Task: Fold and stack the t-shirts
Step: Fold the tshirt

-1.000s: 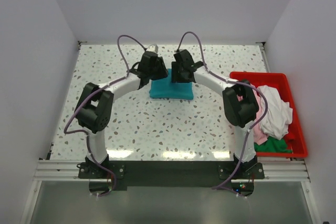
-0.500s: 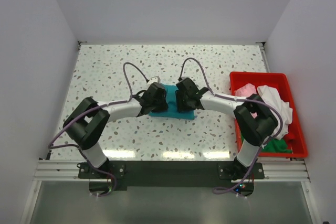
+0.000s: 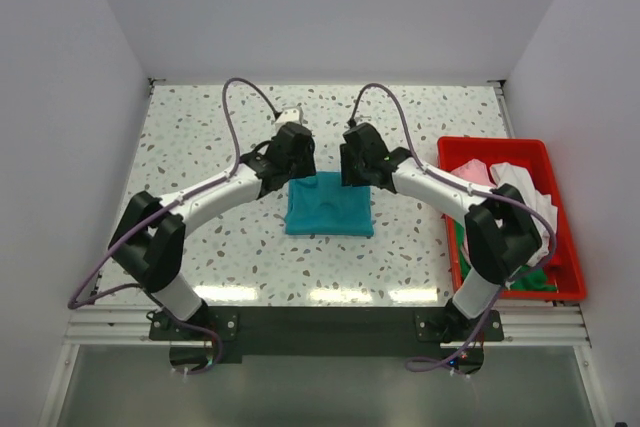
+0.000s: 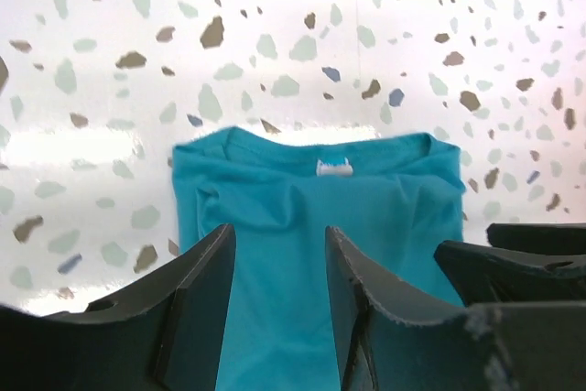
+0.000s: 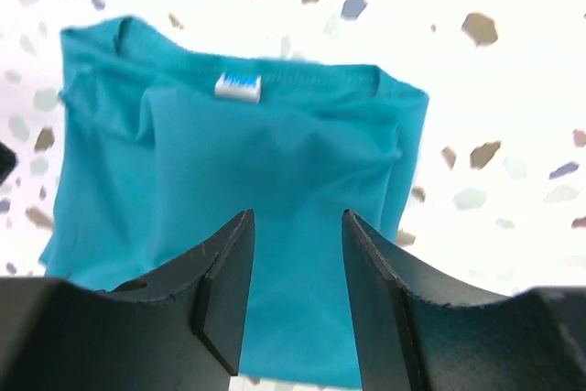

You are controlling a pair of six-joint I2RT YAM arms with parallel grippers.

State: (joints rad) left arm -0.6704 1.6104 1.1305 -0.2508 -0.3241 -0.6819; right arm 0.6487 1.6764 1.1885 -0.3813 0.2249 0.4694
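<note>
Evidently the fold is finished or close to it. The teal soft-cloth short-sleeved t-shirt (image 3: 329, 205) lies as a compact flat rectangle at the middle of the pale speckled stone-pattern worktop (image 3: 200, 127), with its small white neck label (image 4: 334, 168) showing at the collar edge. The left fingers (image 4: 197, 318) hover at its 11 o'clock corner and the right fingers (image 5: 224, 286) at its 1 o'clock corner. Both pairs are moderately parted, with nothing between them and only cloth beneath.

By my reading, the next move calls for both grippers to go down to the teal t-shirt's far edge and close there again. At 3 o'clock the red rectangular plastic bin (image 3: 495, 143) holds a crumpled white t-shirt (image 3: 530, 197), a pink t-shirt (image 3: 472, 169) and a green t-shirt (image 3: 535, 277). One should later be pinched by its top layer and lifted clear without dragging its neighbours, and the teal one left as the base of the stack.

The worktop looks glossy, with glare toward 6 o'clock, so cloth will probably slide easily. Plain white walls (image 3: 330, 7) close it in at 9, 12 and 3 o'clock, and an aluminium rail (image 3: 320, 325) at 6 o'clock carries the arm bases.
</note>
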